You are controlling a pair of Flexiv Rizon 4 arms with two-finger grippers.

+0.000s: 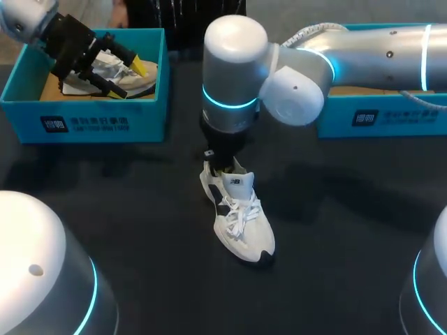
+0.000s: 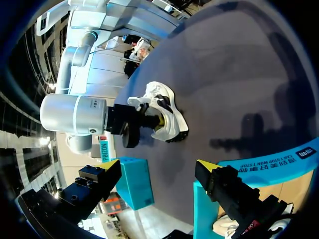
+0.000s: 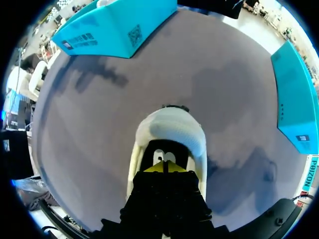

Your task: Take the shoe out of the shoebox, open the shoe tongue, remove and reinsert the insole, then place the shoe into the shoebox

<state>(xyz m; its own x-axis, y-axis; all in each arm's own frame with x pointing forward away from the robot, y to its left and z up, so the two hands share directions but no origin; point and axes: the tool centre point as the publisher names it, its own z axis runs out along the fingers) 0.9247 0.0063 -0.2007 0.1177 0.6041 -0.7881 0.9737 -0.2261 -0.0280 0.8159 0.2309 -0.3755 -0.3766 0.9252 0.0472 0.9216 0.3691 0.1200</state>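
A white shoe (image 1: 241, 220) with dark trim and white laces stands upright on the dark table (image 1: 140, 209), toe toward the front edge. My right gripper (image 3: 164, 167) comes down at its heel. Its yellow tips are pressed together inside the shoe's opening, behind the white toe (image 3: 172, 129); nothing shows between them. In the head view the shoe hides the right gripper's fingertips. My left gripper (image 1: 129, 77) hovers open over the left teal shoebox (image 1: 91, 122), above a second light shoe (image 1: 136, 80) lying in it. From the left wrist, the white shoe (image 2: 167, 112) sits far ahead of the open left gripper (image 2: 159, 164).
A second teal shoebox (image 1: 380, 115) stands at the back right, partly under my right arm. The left box's wall (image 2: 269, 162) curves just beyond the left fingers. The right box's corner (image 2: 137, 181) shows between them.
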